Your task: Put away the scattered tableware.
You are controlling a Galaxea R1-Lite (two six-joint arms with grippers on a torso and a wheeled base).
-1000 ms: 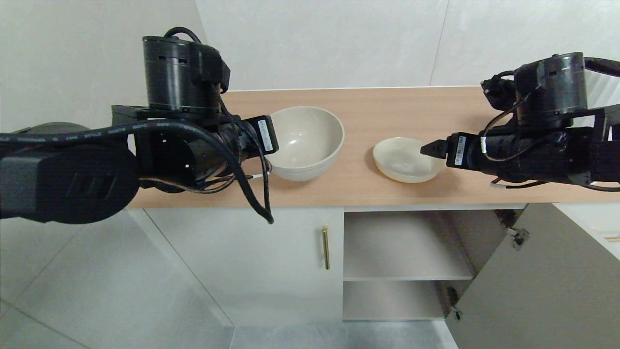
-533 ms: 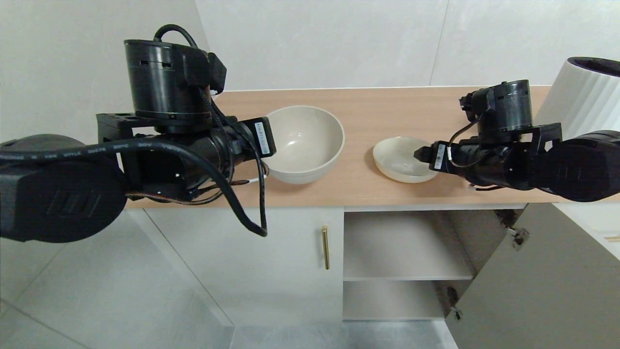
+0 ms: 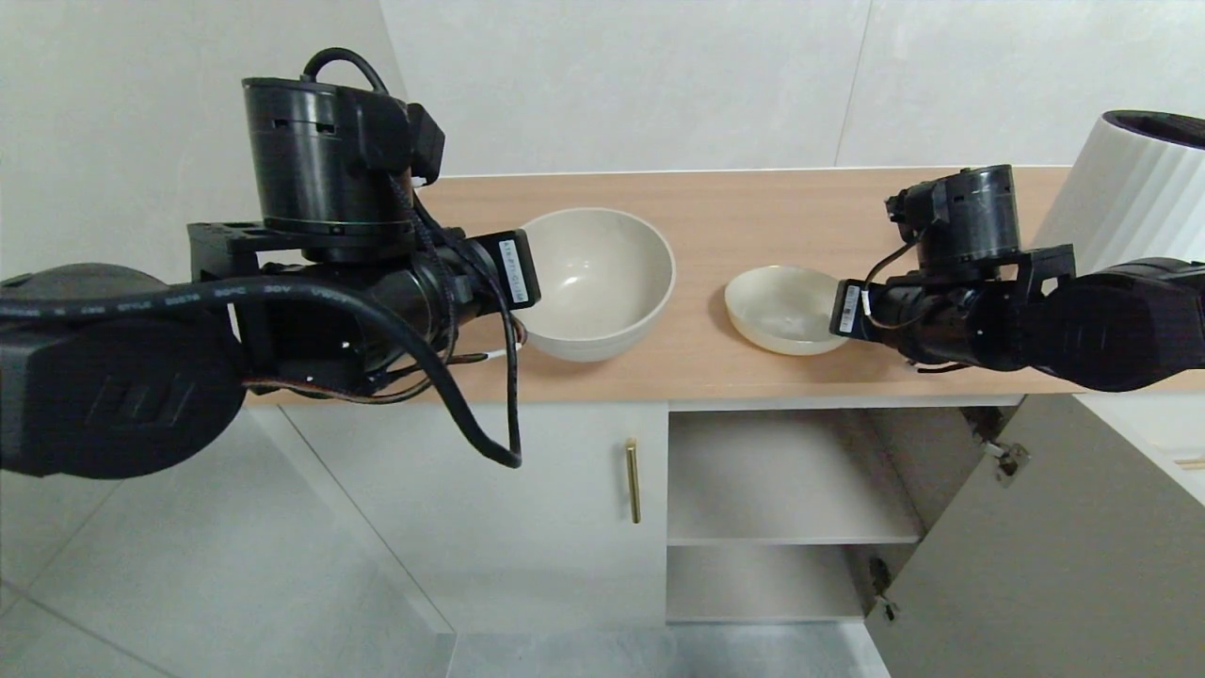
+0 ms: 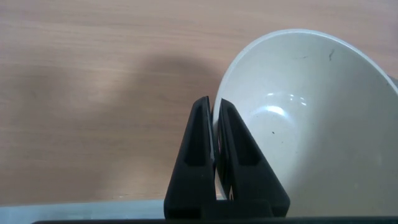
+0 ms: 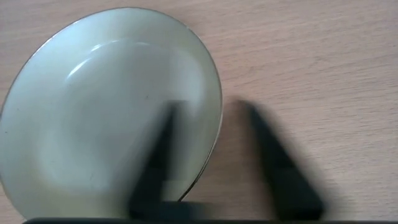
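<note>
A large cream bowl (image 3: 602, 273) stands on the wooden counter (image 3: 753, 202). My left gripper (image 3: 523, 313) is at its left rim. In the left wrist view this gripper (image 4: 215, 112) is shut on the bowl (image 4: 311, 124), with the rim pinched between the two black fingers (image 4: 199, 143). To the right lies a small shallow cream dish (image 3: 779, 306). My right gripper (image 3: 838, 311) is at the dish's right edge. In the right wrist view it (image 5: 211, 112) is open, one finger (image 5: 158, 155) over the dish (image 5: 93, 124) and the other over the bare wood.
A tall white ribbed container (image 3: 1139, 188) stands at the counter's right end, behind my right arm. Below the counter a cabinet is open, with shelves (image 3: 791, 471) showing and its door (image 3: 1036, 537) swung out to the right. The neighbouring door has a brass handle (image 3: 634, 480).
My right arm dropped lower, went in toward the dish, then tipped its fingers down at the dish's edge, uncovering the ribbed container. The left arm shifted slightly and the bowl nudged right.
</note>
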